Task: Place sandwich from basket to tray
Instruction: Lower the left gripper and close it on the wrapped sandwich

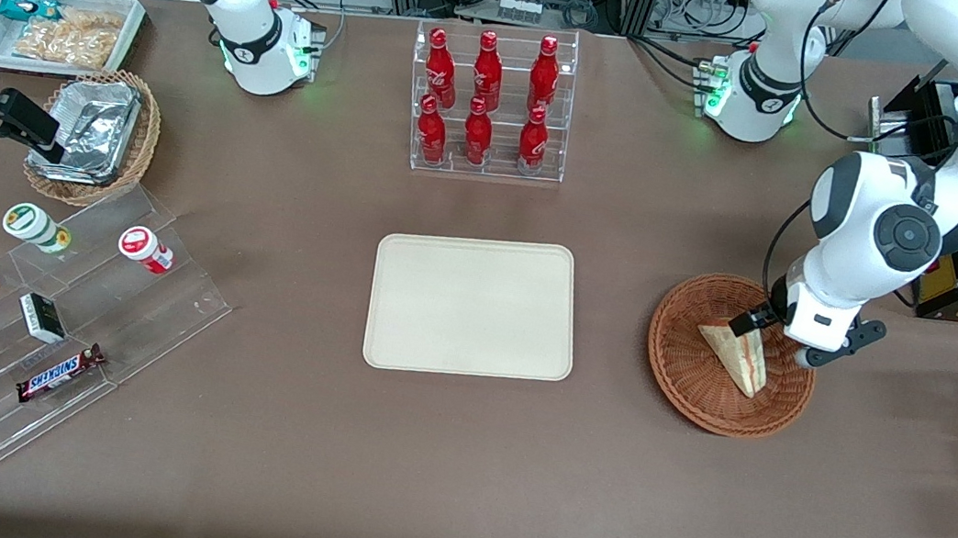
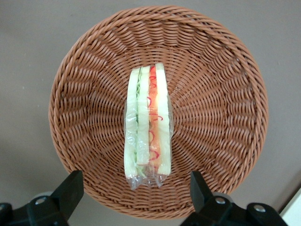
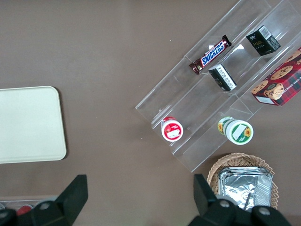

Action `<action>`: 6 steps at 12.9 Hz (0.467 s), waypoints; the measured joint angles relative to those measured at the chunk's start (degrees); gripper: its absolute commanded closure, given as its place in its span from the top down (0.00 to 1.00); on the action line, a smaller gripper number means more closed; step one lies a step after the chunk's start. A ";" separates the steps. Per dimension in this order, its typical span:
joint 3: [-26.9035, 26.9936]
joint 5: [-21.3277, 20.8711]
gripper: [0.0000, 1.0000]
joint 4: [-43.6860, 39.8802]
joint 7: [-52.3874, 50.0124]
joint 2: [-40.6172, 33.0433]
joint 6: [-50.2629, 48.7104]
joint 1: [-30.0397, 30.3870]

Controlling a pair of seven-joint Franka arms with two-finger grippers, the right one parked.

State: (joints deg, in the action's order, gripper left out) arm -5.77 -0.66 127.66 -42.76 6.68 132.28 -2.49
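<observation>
The sandwich (image 1: 738, 353) lies in the round brown basket (image 1: 686, 384) toward the working arm's end of the brown surface (image 1: 305, 468), its long axis running from about 10 o'clock to 4 o'clock in the front view, its narrow tip toward 4 o'clock. In the wrist view its layered edge of red and green filling faces up. The claw (image 1: 780, 338) hangs well above the basket with its fingers (image 2: 70, 188) spread wide, not yet around the sandwich, gripping nothing. The left arm bends down from its base, wrist pointing straight downward. The cream tray (image 1: 474, 306) sits well apart at the surface's centre.
</observation>
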 measured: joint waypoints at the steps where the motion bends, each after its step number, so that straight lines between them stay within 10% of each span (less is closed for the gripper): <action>1: 0.00 0.00 1.00 0.24 -3.43 0.47 1.11 -0.22; 6: -0.04 0.00 1.00 0.52 -7.47 3.90 4.38 -0.74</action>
State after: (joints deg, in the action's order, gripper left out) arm -5.81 -0.66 128.18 -50.24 10.57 136.67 -3.24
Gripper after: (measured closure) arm 0.000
